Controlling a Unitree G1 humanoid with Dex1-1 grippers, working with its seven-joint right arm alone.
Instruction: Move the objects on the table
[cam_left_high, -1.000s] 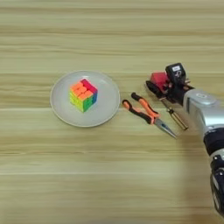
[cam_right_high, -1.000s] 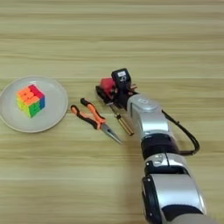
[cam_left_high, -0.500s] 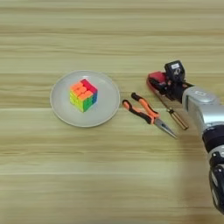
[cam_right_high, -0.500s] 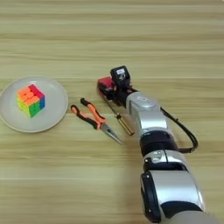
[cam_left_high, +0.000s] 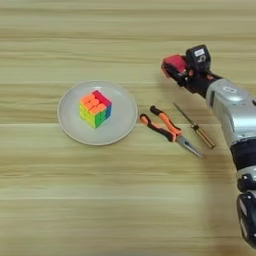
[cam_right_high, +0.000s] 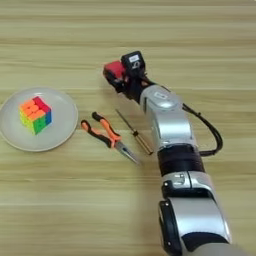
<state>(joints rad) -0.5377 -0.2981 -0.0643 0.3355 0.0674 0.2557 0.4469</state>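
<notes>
The gripper (cam_right_high: 119, 76) is clenched on the red cube (cam_right_high: 114, 69), with the black fingers closed around its right side; the cube sits far of the tools, toward the right half of the table (cam_left_high: 125, 200), and it hangs clear above the wood. The silver forearm (cam_right_high: 167, 120) runs from the gripper down toward the bottom right edge, a black cable (cam_right_high: 207, 131) looping along its right side. Near the forearm lies the screwdriver (cam_left_high: 194, 125), thin shaft pointing up-left, amber handle toward the lower right. Just to its left lie the pliers (cam_left_high: 169, 131), orange-and-black handles to the upper left, closed nose pointing to the lower right; the two tools are close together but apart. Further left stands the plate (cam_left_high: 122, 125), round and pale grey, and the puzzle cube (cam_left_high: 95, 108) rests on its middle, turned so one corner faces forward. The pliers' handles end just beside the plate's right rim.
</notes>
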